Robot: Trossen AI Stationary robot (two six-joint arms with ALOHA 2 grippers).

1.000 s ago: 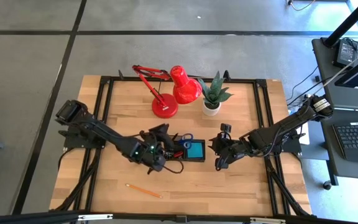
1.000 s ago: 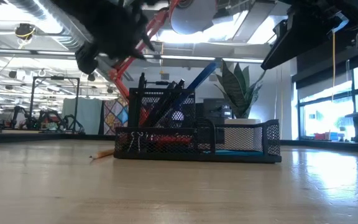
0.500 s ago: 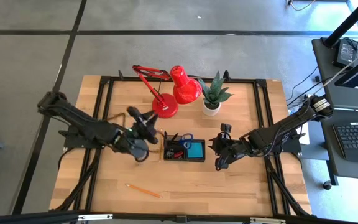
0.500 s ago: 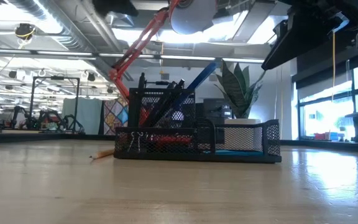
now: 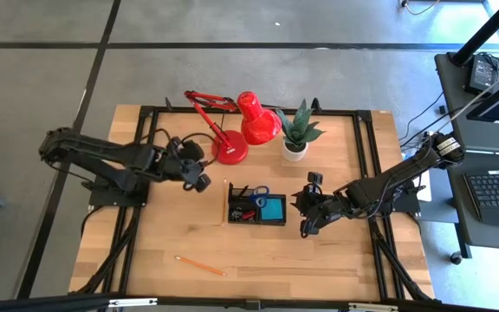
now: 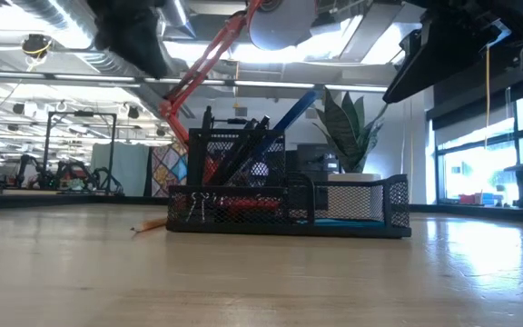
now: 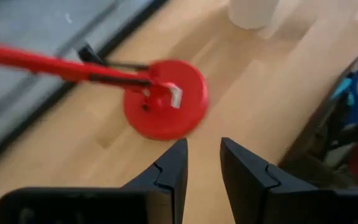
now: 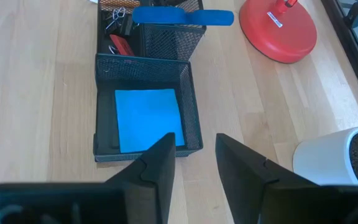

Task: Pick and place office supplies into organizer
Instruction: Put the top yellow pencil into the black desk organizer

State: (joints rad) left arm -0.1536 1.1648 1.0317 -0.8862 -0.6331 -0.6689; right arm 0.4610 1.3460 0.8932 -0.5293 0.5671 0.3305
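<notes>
two pencils lie outside the organizer (image 5: pixel 256 205).

organizer (image 5: pixel 255 208): black mesh, mid-table | note pad (image 8: pixel 146 119): blue, flat inside; scissors (image 5: pixel 261 191): blue-handled, inside | pencils (image 5: pixel 201 266): loose, one near front edge, one along organizer's left side

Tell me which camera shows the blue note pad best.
The right wrist view: the blue note pad lies flat and fully visible in its compartment. The high view shows a small blue square; the low view only an edge; the left wrist view nothing clear.
</notes>
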